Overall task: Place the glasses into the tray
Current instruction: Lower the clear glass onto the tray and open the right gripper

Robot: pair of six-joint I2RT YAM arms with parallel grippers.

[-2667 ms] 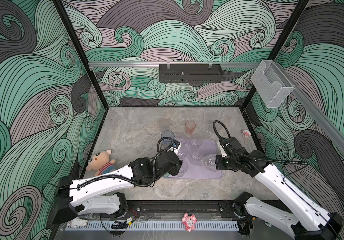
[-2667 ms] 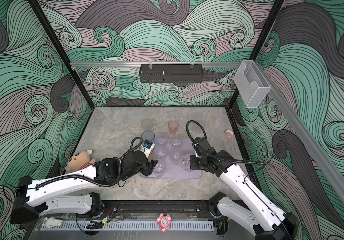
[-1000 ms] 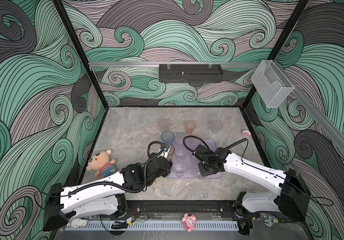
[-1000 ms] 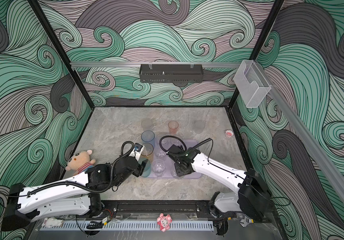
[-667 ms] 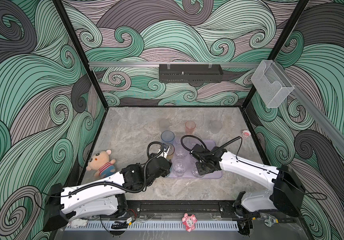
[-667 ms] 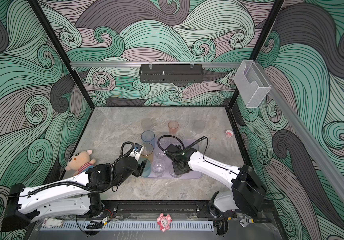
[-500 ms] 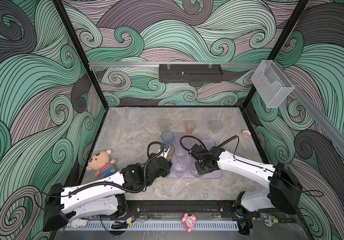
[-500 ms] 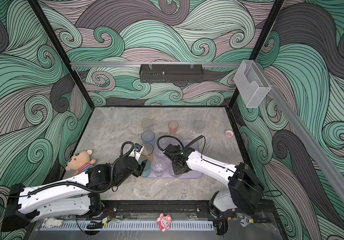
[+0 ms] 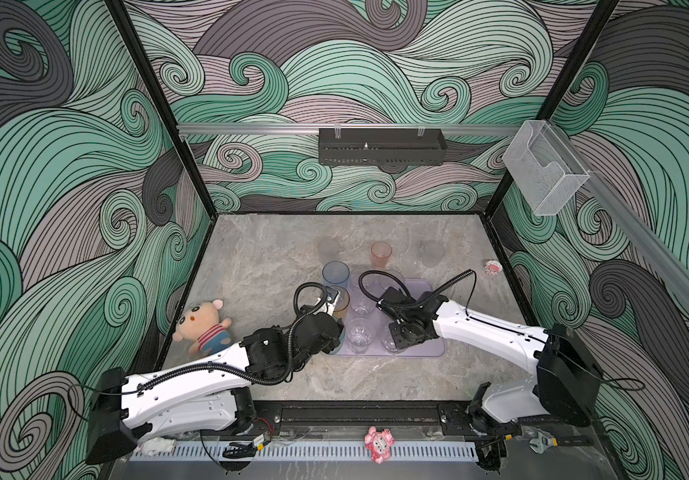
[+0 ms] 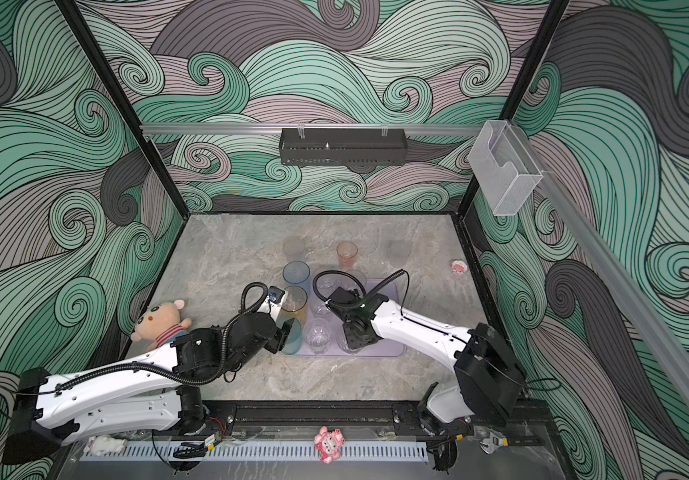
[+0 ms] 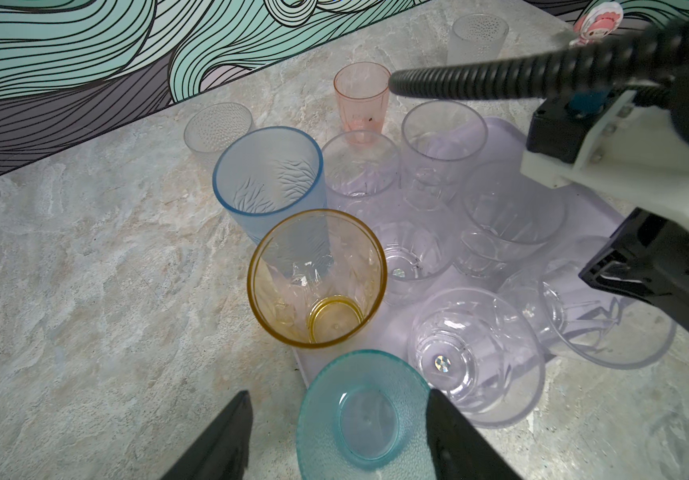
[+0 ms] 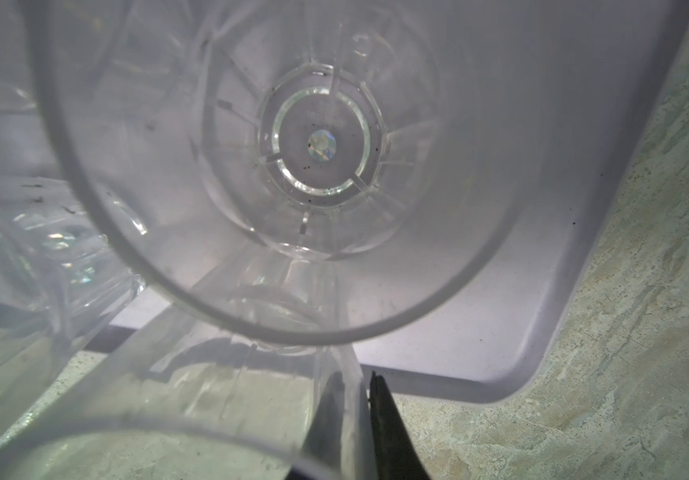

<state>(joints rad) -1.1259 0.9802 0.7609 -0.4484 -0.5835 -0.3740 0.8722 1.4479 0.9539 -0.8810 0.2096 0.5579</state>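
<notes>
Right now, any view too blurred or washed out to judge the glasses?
Right wrist view: clear glass fills the frame, near rim soft, base sharp. Left wrist view: sharp, teal glass stretched at the frame edge. In both top views: frosted glasses nearly vanish against the stone table.

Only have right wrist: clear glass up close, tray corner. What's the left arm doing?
Observer: Left gripper is open, straddling the teal glass at the near corner of the tray.
Operator: Anything still off the tray?
Observer: The pink glass, one frosted glass and a second frosted glass stand on the table behind it.
Operator: Other clutter?
Observer: A plush bear lies on the table on the left arm's side, apart from the tray.
</notes>
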